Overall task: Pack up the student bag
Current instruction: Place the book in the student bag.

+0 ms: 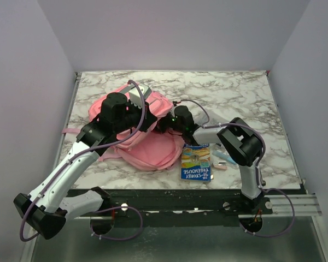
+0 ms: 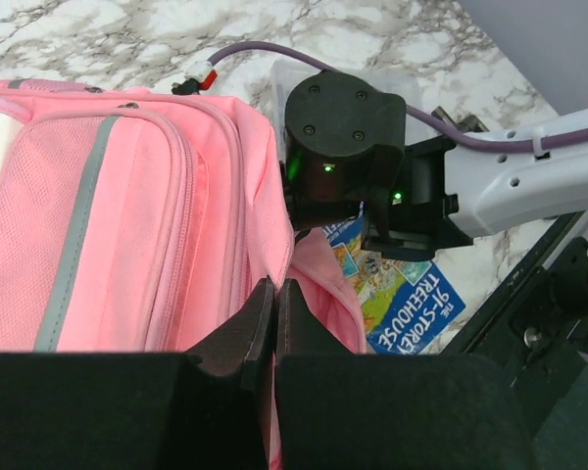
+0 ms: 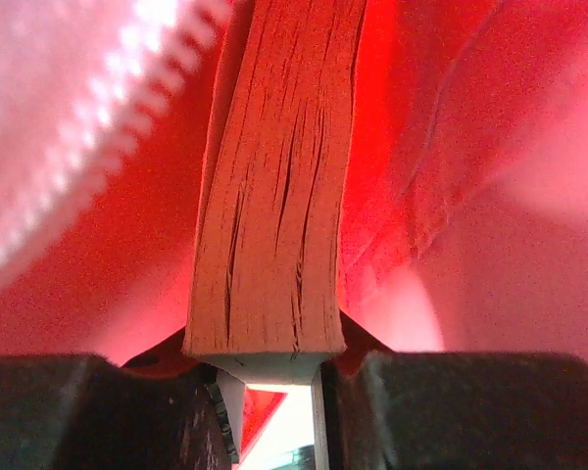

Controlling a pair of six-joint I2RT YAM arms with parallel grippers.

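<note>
**Both grippers at the mouth of the pink bag, a book going in**

At the near edge of the marble table, the left arm rises from 7 o'clock and the right arm from 5 o'clock. Both bend inward toward the middle.

Just in front of the right arm's elbow, at about 5 o'clock from the bag, the Treehouse book lies flat on the table with its blue cover up. Its left edge is close beside the bag. A few small pale things lie at the book's 3 o'clock; they are too small to tell what they are.

The student bag lies on its side, left of the table's centre. Its grey-trimmed front pocket faces up in the left wrist view.

The left gripper has its fingers pressed together, pinching the pink fabric edge of the bag's opening.

The right arm's black wrist housing sits at that opening, at 3 o'clock from the left gripper's tips.

The right gripper is inside the bag, with red-lit pink lining on every side and the zipper teeth at 10 o'clock. Its fingers are clamped on the held book, whose tan page edges point straight ahead into the bag.
</note>
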